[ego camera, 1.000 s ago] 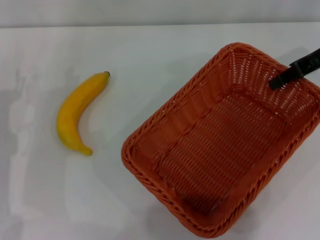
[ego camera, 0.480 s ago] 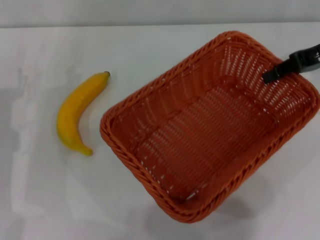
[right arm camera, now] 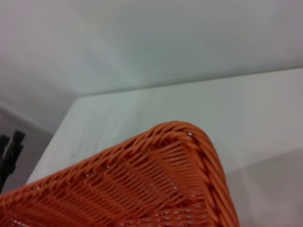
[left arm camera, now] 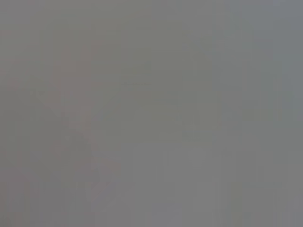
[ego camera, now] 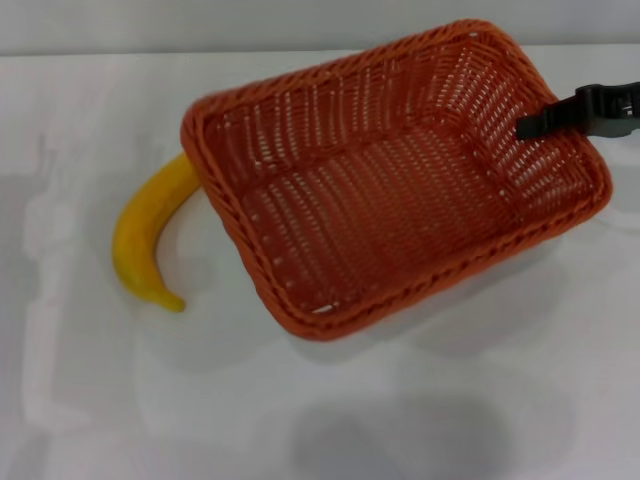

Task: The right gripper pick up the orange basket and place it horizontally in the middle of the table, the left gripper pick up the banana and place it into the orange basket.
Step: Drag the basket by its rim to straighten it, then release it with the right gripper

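You see a rectangular orange woven wicker-style basket (ego camera: 390, 175), ribbed and slightly glossy; a smooth-skinned curved yellow banana (ego camera: 145, 240); a plain white, smooth, matt desk (ego camera: 120, 400).

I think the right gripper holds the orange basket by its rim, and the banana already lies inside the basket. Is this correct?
Not entirely. The right gripper does hold the orange basket by its rim, but the banana is not inside. The head view shows it on the table beside the basket, its upper end hidden by the basket's corner.
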`<state>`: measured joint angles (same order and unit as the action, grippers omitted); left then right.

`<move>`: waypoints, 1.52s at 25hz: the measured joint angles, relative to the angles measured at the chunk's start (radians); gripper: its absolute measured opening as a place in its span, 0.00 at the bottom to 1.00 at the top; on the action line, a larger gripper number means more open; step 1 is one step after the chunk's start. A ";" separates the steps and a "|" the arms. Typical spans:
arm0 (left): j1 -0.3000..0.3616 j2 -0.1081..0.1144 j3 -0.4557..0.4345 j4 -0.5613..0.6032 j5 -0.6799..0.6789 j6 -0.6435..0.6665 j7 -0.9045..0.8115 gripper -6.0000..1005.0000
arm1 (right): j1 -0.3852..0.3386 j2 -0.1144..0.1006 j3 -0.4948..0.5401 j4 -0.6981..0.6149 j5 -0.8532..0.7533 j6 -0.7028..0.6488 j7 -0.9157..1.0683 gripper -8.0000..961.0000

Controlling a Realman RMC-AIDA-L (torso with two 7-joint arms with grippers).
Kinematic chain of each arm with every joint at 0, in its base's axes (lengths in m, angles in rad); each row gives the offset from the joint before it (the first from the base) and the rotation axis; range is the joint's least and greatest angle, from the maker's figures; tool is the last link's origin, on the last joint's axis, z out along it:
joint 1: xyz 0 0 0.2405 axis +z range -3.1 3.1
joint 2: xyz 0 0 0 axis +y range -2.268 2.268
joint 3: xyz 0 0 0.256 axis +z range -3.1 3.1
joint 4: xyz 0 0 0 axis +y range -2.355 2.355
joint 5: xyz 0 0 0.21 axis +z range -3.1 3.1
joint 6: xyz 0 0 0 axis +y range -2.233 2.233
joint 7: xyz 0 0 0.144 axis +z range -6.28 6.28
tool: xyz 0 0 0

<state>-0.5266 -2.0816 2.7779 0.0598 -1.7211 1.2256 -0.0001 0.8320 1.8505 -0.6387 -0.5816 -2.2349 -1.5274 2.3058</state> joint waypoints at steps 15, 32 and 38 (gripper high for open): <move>-0.003 0.000 0.000 0.000 0.000 0.000 0.000 0.87 | -0.058 0.032 0.003 -0.013 0.040 0.143 0.015 0.15; -0.001 0.001 -0.005 -0.001 0.000 -0.001 0.005 0.87 | -0.156 0.074 -0.023 -0.154 0.030 0.175 0.067 0.15; -0.003 0.002 -0.007 -0.003 -0.006 -0.011 0.005 0.87 | -0.177 0.092 -0.014 -0.167 0.039 0.176 0.072 0.15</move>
<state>-0.5296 -2.0801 2.7712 0.0571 -1.7272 1.2148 0.0046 0.6546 1.9427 -0.6526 -0.7484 -2.1958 -1.3512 2.3774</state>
